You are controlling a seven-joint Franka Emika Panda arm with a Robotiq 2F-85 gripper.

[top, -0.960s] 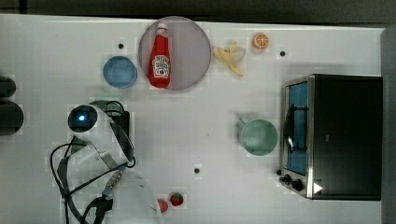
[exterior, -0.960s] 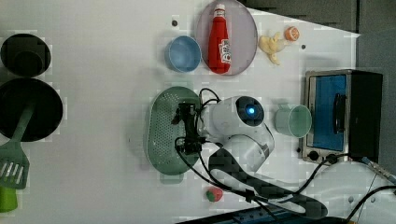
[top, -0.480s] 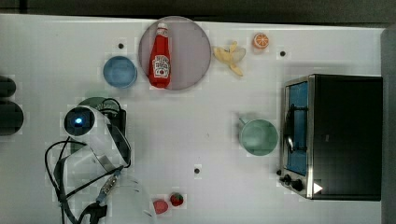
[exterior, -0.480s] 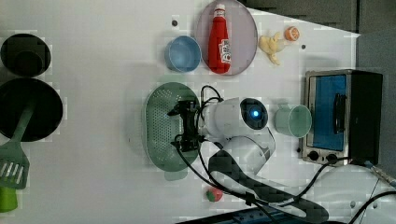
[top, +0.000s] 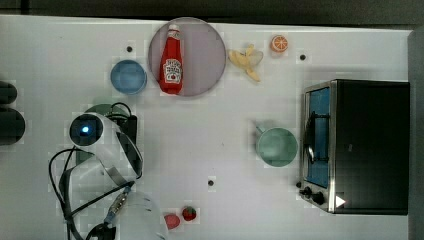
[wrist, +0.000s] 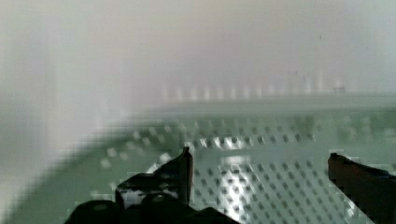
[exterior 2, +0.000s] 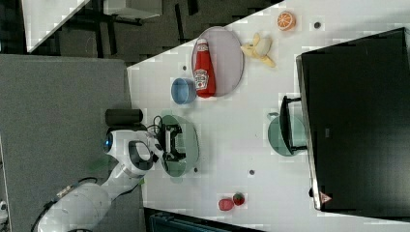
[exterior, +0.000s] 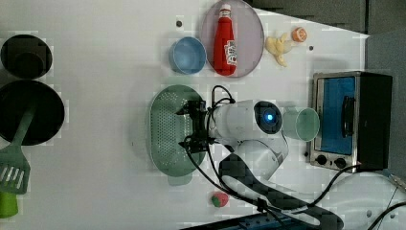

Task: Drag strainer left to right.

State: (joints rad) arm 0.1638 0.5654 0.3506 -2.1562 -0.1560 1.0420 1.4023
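The white table carries everything, and the strainer serves as the landmark. The toaster oven sits well apart from it at the left view's right edge, door facing the strainer, likely parked out of the working area. The Panda arm reaches in from the left view's lower right and ends over the strainer, a pale mint-green oval colander lying flat with its long axis running up and down the left view, perforated centre upward. Beyond the strainer's upper end in the left view lies the grey plate with a ketchup bottle flat on it, and the blue bowl stands near that same end. The teal mug stands between strainer and oven, partly behind the arm's wrist. The gripper hangs over the strainer's edge nearest the arm with its fingers spread wide and nothing between them; the wrist view shows the dotted basin directly beneath, which suggests it is lining up to hook or press the rim for a drag. Whether the fingertips touch the plastic cannot be told. In the top view the arm covers most of the strainer.
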